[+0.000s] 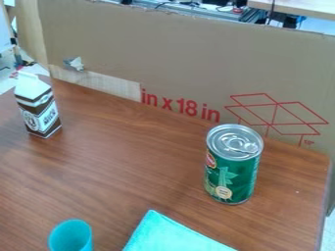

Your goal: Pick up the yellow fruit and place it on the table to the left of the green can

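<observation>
Four objects rest on the wooden table [131, 166]. Left to right: the milk carton [39, 110], upper left, stands with gabled top up and long axis vertical; the blue cup [70, 238], lower left edge, opens upward; the turquoise cloth [170, 238], bottom centre, lies flat, one corner toward the top of the frame; the green can [232, 179], right of centre, stands with pull-tab lid up and long axis vertical. All are ungripped, suggesting a pre-grasp stage; gripping the can would call for alignment across its sides. The claw's state cannot be told.
</observation>
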Action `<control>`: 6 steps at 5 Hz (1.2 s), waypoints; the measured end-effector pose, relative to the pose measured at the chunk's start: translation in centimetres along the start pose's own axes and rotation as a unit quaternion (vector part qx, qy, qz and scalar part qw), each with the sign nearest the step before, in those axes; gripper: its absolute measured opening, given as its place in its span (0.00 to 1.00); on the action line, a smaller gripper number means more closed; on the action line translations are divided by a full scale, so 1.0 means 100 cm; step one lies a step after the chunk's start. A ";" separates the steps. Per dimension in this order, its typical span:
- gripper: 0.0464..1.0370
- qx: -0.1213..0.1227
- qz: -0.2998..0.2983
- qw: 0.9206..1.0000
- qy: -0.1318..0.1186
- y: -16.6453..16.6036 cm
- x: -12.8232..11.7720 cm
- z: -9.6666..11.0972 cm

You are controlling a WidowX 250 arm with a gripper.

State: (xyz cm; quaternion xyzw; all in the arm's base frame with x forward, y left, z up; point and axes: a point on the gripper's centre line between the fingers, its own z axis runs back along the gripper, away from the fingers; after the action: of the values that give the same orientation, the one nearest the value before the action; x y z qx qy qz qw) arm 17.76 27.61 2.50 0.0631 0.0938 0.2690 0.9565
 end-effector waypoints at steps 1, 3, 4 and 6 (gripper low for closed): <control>0.59 -0.011 -0.022 1.000 -0.008 -0.005 -0.004 0.005; 0.59 -0.050 -0.076 0.993 -0.077 -0.026 -0.035 0.065; 0.59 -0.035 -0.135 0.984 -0.112 -0.056 -0.064 0.086; 0.59 -0.022 -0.255 0.955 -0.149 -0.108 -0.089 0.110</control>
State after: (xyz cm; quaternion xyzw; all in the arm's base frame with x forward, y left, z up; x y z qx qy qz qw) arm 18.06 13.02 12.65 0.0556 -0.0425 0.0057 0.9975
